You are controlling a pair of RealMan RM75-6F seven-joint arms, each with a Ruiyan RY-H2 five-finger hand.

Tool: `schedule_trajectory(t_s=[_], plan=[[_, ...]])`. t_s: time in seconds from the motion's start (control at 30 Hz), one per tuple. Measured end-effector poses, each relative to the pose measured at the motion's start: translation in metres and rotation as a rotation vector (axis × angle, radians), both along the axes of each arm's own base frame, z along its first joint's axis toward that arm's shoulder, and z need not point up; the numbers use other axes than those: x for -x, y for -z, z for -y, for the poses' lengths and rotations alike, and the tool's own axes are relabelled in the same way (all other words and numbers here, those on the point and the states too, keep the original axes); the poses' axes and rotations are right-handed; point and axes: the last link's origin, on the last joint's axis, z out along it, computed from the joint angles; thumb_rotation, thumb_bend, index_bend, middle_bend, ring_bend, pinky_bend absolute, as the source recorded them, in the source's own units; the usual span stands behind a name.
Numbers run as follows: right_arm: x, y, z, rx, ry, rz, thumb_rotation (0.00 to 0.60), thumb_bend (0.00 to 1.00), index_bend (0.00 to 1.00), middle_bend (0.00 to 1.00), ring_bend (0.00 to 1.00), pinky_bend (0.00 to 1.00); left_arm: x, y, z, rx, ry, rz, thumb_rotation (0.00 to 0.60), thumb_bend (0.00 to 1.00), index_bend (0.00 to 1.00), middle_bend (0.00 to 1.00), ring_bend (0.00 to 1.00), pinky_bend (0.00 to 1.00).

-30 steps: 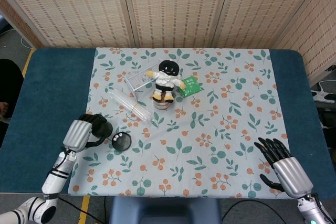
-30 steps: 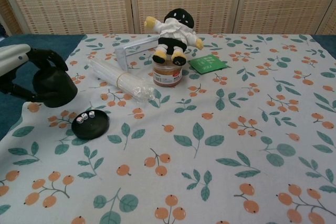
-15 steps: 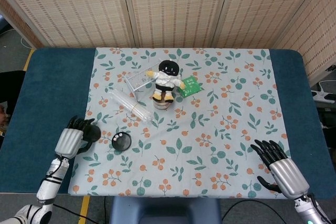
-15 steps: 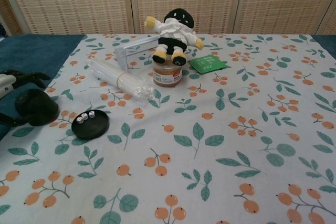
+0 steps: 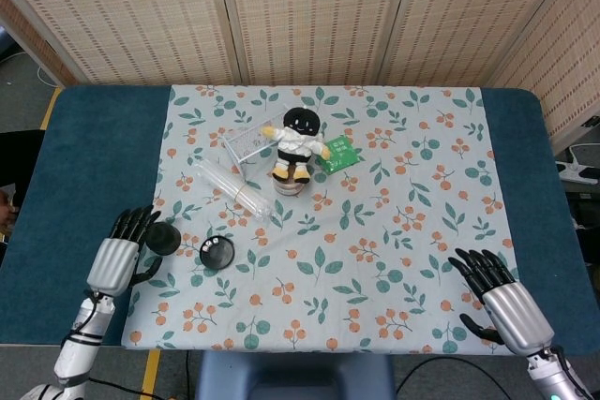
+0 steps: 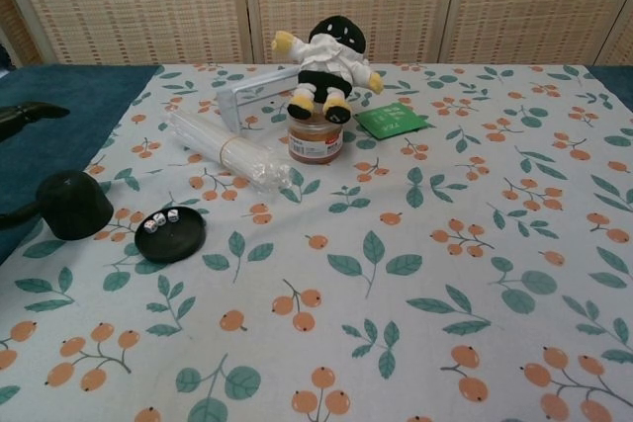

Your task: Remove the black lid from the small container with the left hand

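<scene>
The black dome lid [image 5: 166, 237] [image 6: 73, 205] stands on the table at the left edge of the floral cloth, with nothing holding it. Just right of it lies the small container [image 5: 217, 251] [image 6: 170, 234], a shallow black dish with small dice in it, uncovered. My left hand [image 5: 116, 258] is open beside the lid on its left, fingers spread and apart from it; in the chest view only its fingertips [image 6: 28, 113] show at the left border. My right hand [image 5: 500, 299] hovers open near the table's front right corner.
A plush doll [image 5: 297, 142] sits on a brown jar [image 6: 316, 141] at the middle back. A wrapped bundle of clear tubes [image 5: 232, 188], a clear box [image 5: 246, 142] and a green packet [image 5: 338, 152] lie around it. The floral cloth [image 5: 403, 185] covers the blue table [image 5: 94, 147].
My left hand, which gripped the black lid a second ago, has set it down left of the dish, let go and drawn back to the left with fingers spread. The right hand barely moved.
</scene>
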Motion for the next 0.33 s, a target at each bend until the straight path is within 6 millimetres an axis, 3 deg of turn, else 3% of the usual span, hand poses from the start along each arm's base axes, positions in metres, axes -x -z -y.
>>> schedule_trajectory(t_s=[0.17, 0.33], plan=[[0.001, -0.002, 0.001, 0.032, 0.001, -0.012, 0.600, 0.18, 0.00, 0.00, 0.00, 0.00, 0.004, -0.028, 0.049, -0.021, 0.039, 0.017, 0.600, 0.35, 0.00, 0.00, 0.00, 0.06], [0.002, 0.000, 0.001, 0.065, 0.005, -0.030, 0.600, 0.18, 0.00, 0.00, 0.00, 0.00, 0.008, -0.060, 0.120, -0.031, 0.013, -0.031, 0.600, 0.35, 0.00, 0.00, 0.00, 0.05]])
